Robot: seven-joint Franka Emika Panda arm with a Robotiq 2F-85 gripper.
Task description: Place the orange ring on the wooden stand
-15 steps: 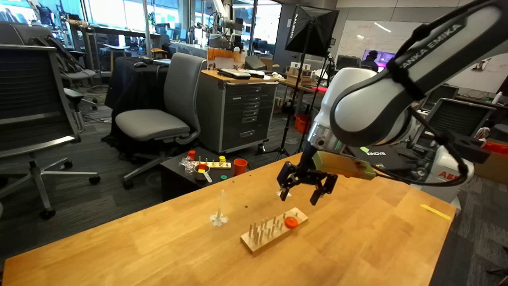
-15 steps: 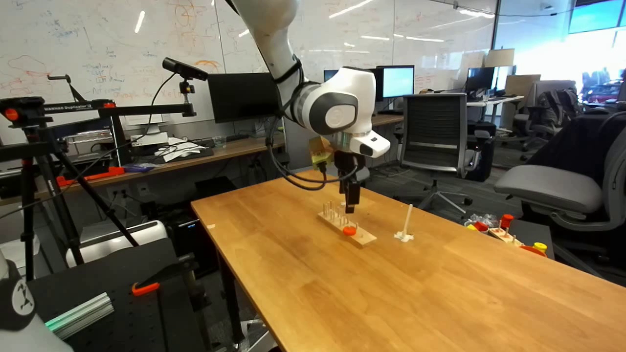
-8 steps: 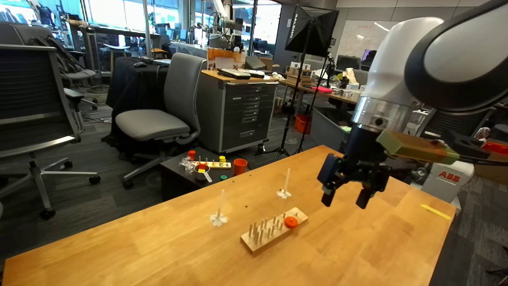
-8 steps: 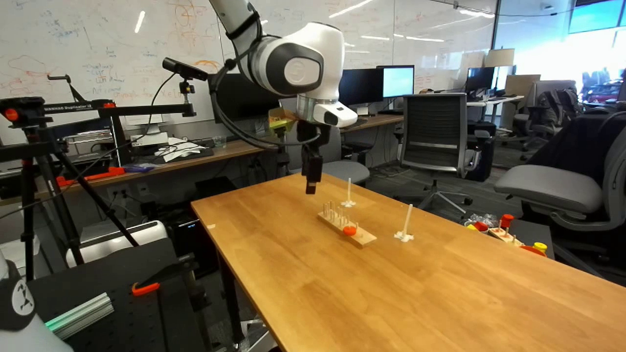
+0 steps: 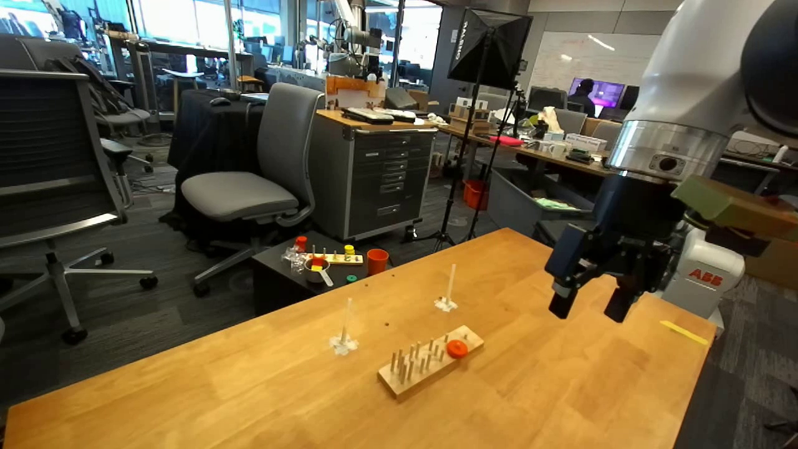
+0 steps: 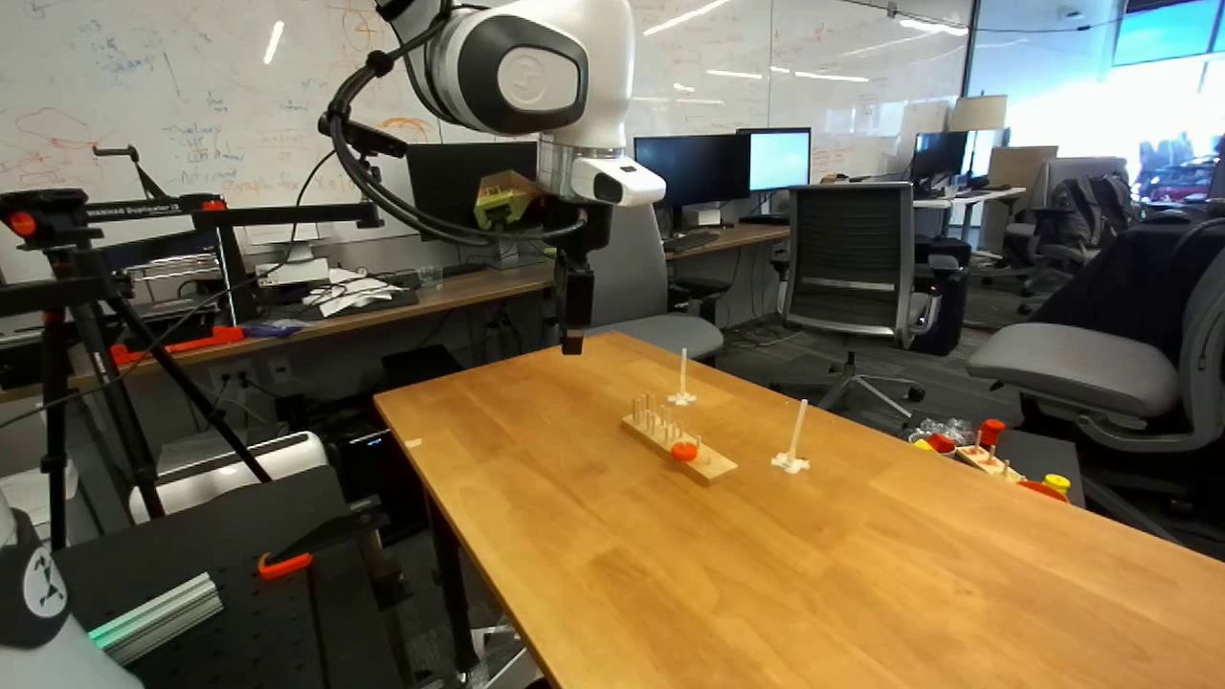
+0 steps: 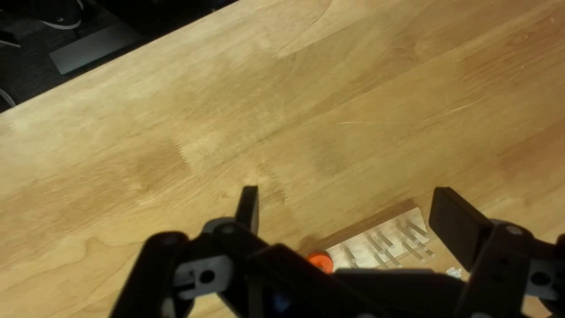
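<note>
Orange ring (image 5: 457, 349) — in an exterior view it sits on the wooden stand (image 5: 431, 364), just beside its cluster of pegs (image 5: 409, 372); the end effector (image 5: 591, 307) hangs well apart from both, jaws wide, nothing between them. By my reading the placing is done or nearly so; the worry is a ring merely resting on the wood, since a knock to the stand could then slide it off. In an exterior view a pale upright rod (image 6: 798, 431) stands on the counter (image 6: 593, 565) near the stand, and a low sweep might clip it. In the wrist view the fingertips (image 7: 248, 206) are spread, and the end effector hides part of the stand — I cannot tell whether a peg runs through the ring, so trusting this view alone risks calling it seated too soon
</note>
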